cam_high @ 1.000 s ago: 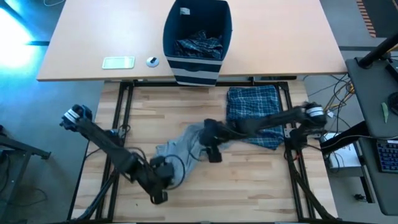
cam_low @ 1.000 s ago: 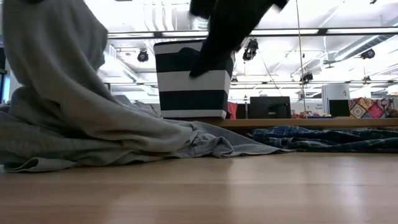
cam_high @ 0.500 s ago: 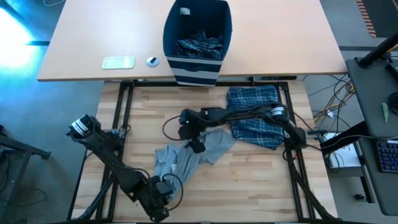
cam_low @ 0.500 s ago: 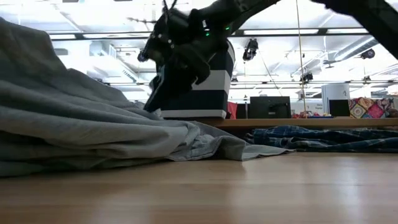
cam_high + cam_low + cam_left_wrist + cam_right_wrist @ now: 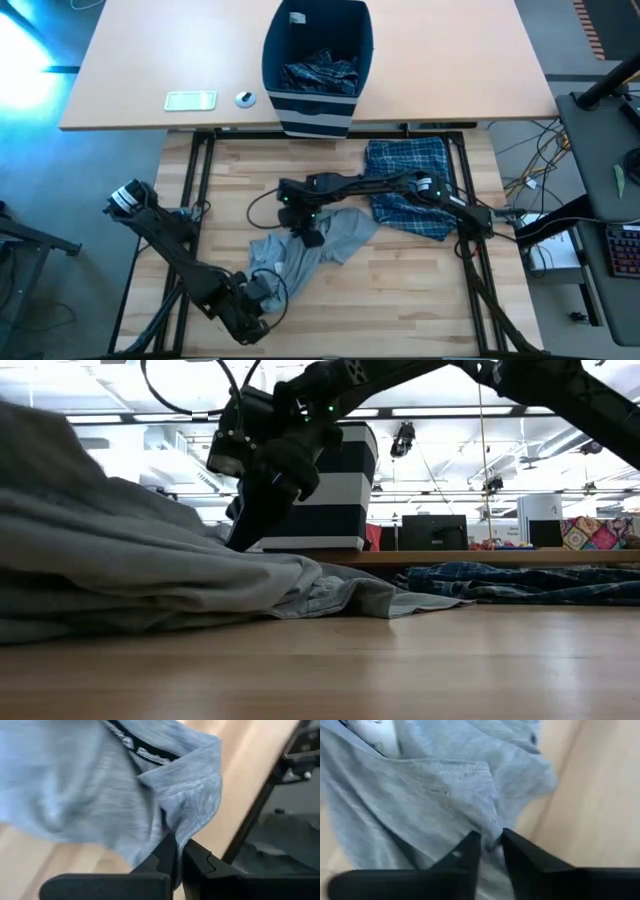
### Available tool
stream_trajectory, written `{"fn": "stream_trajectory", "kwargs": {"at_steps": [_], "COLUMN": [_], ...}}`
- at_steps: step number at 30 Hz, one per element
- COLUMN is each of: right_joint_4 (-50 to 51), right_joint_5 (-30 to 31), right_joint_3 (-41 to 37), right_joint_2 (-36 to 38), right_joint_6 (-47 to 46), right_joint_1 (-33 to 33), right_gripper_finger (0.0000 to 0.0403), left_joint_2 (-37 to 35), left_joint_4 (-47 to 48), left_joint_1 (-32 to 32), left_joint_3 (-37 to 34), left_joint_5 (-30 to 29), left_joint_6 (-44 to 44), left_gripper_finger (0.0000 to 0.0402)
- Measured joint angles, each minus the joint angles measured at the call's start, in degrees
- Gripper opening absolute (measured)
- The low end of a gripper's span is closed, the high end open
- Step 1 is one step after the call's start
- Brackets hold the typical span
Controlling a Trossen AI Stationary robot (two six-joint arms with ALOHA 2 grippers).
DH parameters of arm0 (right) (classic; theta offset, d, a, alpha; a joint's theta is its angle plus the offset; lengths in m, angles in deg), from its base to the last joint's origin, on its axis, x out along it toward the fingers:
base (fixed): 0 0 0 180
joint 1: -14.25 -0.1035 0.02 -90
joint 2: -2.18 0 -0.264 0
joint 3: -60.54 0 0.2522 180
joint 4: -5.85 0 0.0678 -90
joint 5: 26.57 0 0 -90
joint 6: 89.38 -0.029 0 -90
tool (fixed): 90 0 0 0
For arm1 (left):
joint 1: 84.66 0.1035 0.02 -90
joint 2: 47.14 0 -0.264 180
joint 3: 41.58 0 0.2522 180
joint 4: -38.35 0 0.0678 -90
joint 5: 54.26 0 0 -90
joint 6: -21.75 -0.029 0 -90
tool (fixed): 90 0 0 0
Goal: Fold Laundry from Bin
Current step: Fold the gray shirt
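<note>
Pinching down on the grey T-shirt (image 5: 445, 795), the right gripper (image 5: 489, 845) is closing its fingers over a fold near the garment's far edge at mid-table, while the left gripper (image 5: 176, 851) is clamping the shirt's near corner tight at the table's front edge. Lying just beside the shirt, folded plaid trousers (image 5: 408, 185) are resting flat, and the bin (image 5: 318, 62) is sitting on the far desk holding more plaid laundry (image 5: 318, 72)

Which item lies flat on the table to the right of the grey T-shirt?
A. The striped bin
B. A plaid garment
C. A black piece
B: the plaid garment lies spread on the table beside the grey T-shirt.
</note>
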Motion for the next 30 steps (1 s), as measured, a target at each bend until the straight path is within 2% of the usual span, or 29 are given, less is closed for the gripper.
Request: {"fn": "stream_trajectory", "kwargs": {"at_steps": [1, 3, 11, 13, 16, 20, 24, 27, 30], "right_joint_4": [0.92, 2.83, 14.72, 16.91, 15.64, 11.45, 4.97, -0.81, -8.67], "right_joint_5": [0.84, 3.30, 18.17, 21.57, 24.83, 24.78, 22.78, 16.33, 8.89], "right_joint_3": [0.66, 2.35, 12.91, 15.60, 15.39, 15.40, 15.44, 15.40, 15.50], "right_joint_2": [0.00, 0.03, 8.22, 11.10, 17.34, 25.51, 31.03, 33.55, 35.36], "right_joint_6": [0.38, 0.69, 0.67, -0.87, -4.53, -11.56, -12.88, -14.38, -15.61], "right_joint_1": [0.00, -0.14, -1.14, -1.65, -2.40, -4.72, -8.19, -10.79, -13.72], "right_gripper_finger": [0.0035, 0.0018, 0.0009, 0.0009, 0.0009, 0.0009, 0.0009, 0.0009, 0.0009], "left_joint_2": [-1.23, -4.20, -19.66, -23.75, -29.48, -35.19, -37.51, -37.63, -36.60], "left_joint_4": [1.75, 5.93, 28.60, 32.29, 34.04, 33.99, 31.17, 23.65, 11.96], "left_joint_1": [-0.04, -0.10, 1.22, 1.71, 2.29, 2.87, 2.85, 2.85, 2.80], "left_joint_3": [0.00, 0.00, 0.00, 0.04, 1.14, 5.55, 13.03, 19.26, 25.54], "left_joint_5": [-1.01, -3.75, -13.53, -18.74, -28.77, -40.18, -45.27, -44.08, -35.52], "left_joint_6": [0.79, 2.39, 4.37, 4.25, 0.63, -10.02, -26.06, -41.39, -57.31], "left_gripper_finger": [0.0000, 0.0000, 0.0000, 0.0000, 0.0000, 0.0000, 0.0000, 0.0000, 0.0000]}}
